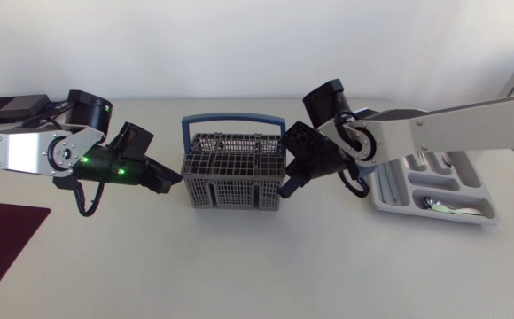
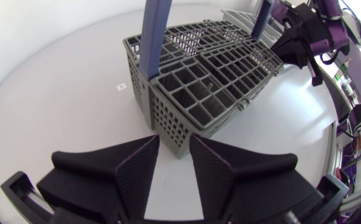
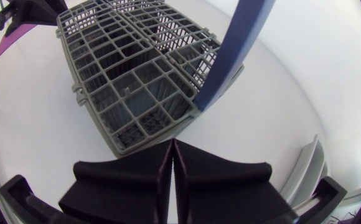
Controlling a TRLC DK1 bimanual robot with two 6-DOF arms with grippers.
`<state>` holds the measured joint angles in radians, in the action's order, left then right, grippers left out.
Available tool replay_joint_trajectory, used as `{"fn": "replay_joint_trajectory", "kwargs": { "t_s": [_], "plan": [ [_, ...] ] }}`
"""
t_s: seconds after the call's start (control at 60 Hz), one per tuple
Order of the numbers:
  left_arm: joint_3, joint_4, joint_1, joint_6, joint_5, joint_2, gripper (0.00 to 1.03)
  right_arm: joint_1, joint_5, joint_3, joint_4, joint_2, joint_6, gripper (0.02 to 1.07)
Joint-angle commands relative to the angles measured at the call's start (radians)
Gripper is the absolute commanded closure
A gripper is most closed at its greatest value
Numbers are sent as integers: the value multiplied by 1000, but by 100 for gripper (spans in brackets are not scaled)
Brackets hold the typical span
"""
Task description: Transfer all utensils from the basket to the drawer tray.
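Note:
The grey utensil basket [image 1: 235,170] with a blue handle [image 1: 233,119] stands mid-table; the cells that show hold no utensil. My left gripper [image 1: 174,180] sits at its left side, fingers a little apart; in the left wrist view the left gripper [image 2: 174,167] is open with nothing in it, and a corner of the basket [image 2: 193,93] lies just ahead of the gap. My right gripper [image 1: 288,183] is at the basket's right side. In the right wrist view the right gripper [image 3: 172,167] is shut and holds nothing, with the basket [image 3: 131,74] ahead. The grey drawer tray [image 1: 390,188] at the right holds a metal utensil [image 1: 441,205].
A maroon mat [image 1: 0,241] lies at the table's front left corner. A black box [image 1: 11,107] sits at the back left. The tray's rim [image 3: 307,169] shows beside my right gripper.

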<state>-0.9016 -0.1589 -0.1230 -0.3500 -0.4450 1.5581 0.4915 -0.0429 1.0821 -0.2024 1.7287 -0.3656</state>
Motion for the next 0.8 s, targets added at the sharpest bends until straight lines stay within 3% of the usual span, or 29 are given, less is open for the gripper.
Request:
{"fn": "replay_joint_trajectory", "kwargs": {
  "t_s": [0.0, 0.583, 0.783],
  "plan": [
    [26, 2, -1, -26, -29, -29, 62, 18, -2, -25, 8, -21, 24, 101],
    [32, -4, -3, -26, -29, -35, 60, -10, 37, -47, 9, -32, 25, 101],
    [44, -36, 40, -32, -29, -95, 54, -28, 132, -108, 15, -103, 24, 78]
  ]
}}
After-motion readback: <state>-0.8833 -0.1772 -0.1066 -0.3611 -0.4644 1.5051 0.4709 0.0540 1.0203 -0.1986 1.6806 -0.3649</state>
